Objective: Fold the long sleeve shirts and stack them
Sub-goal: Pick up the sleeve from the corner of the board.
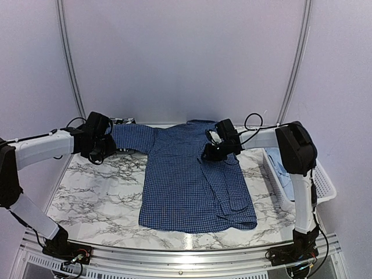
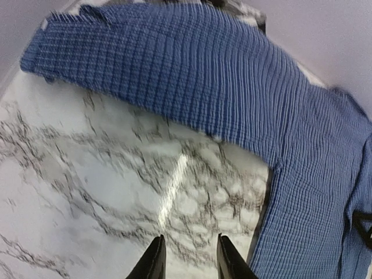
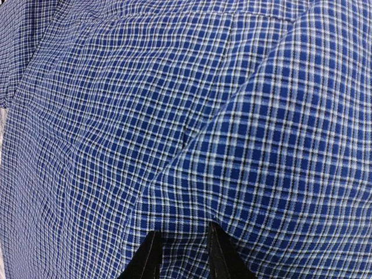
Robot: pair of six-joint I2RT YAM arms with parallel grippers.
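Observation:
The dark blue checked shirt (image 1: 192,180) lies flat on the marble table (image 1: 99,192), collar at the back. Its left sleeve (image 2: 174,64) stretches out to the left, and its right sleeve is folded down over the body. My left gripper (image 1: 103,152) hangs open and empty over bare marble just in front of that sleeve (image 2: 189,256). My right gripper (image 1: 208,154) is low on the shirt's right shoulder, jaws apart, with a raised fold of the checked cloth (image 3: 244,151) between the fingertips (image 3: 181,250). A bit of the black-and-white plaid shirt (image 1: 123,121) shows behind the left sleeve. Pale blue cloth (image 1: 285,171) lies in the basket.
The white slatted basket (image 1: 322,183) stands at the table's right edge beside my right arm. The pale backdrop wall is close behind the shirt's collar. A metal rail runs along the table's near edge.

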